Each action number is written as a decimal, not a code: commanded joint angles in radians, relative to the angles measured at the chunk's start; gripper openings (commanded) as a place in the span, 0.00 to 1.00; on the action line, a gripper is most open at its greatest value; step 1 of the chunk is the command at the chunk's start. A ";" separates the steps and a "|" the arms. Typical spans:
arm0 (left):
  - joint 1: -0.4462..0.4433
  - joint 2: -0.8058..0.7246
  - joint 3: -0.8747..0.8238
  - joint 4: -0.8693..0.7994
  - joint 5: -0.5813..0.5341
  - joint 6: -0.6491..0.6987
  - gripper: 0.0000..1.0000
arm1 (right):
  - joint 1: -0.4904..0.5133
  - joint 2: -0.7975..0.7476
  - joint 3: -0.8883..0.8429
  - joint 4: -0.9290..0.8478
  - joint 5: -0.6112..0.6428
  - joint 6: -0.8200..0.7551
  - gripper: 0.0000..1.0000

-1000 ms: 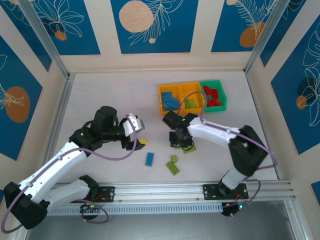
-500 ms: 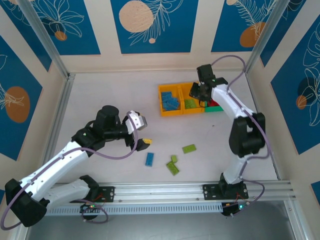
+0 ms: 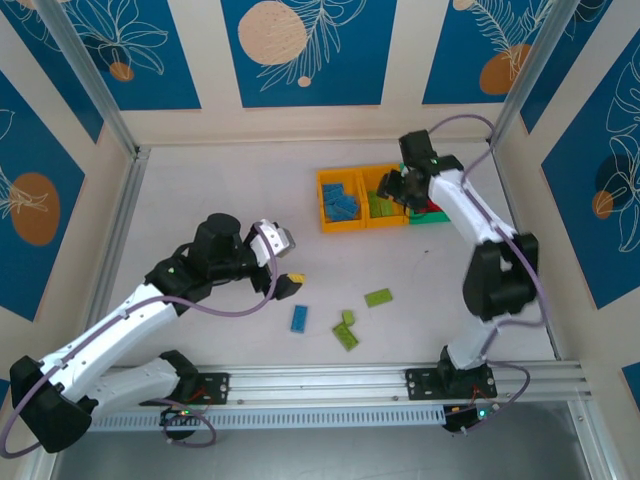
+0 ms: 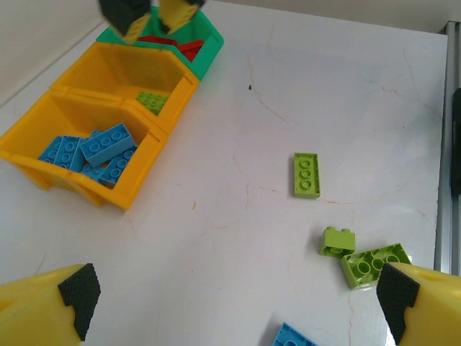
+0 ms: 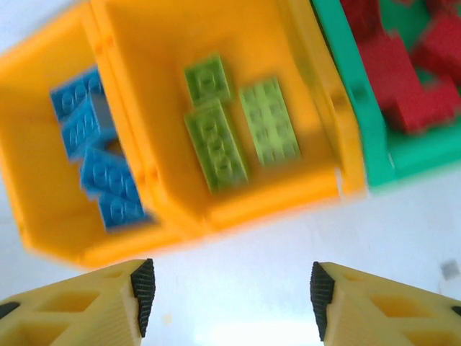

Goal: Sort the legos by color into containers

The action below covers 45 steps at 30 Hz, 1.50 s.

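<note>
The containers stand in a row at the back. The left orange bin (image 3: 322,196) (image 4: 43,155) holds blue legos (image 4: 106,143) (image 5: 101,169). Lime legos (image 5: 216,144) lie in the middle orange bin (image 3: 366,176) (image 5: 144,65). The green bin (image 3: 444,182) (image 5: 374,155) holds red legos (image 5: 410,68). My right gripper (image 3: 392,190) (image 5: 230,295) hovers open above the middle bin's near edge, nothing between its fingers. On the table lie a blue lego (image 3: 299,318) (image 4: 295,336) and three lime legos (image 3: 378,297) (image 4: 306,174) (image 4: 337,241) (image 4: 374,263). My left gripper (image 3: 287,262) (image 4: 238,303) is open above the table, left of them.
The white table has walls at the back and both sides and an aluminium rail (image 3: 330,380) along the near edge. The right arm (image 3: 470,220) arches over the table's right side.
My right arm swung from the loose legos at mid-table up to the bins and its jaws opened. My left gripper opened wider and shifted slightly right.
</note>
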 commanded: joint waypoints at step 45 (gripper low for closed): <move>-0.040 0.085 -0.034 0.012 0.117 0.079 1.00 | 0.356 -0.219 -0.497 -0.041 0.074 0.015 0.52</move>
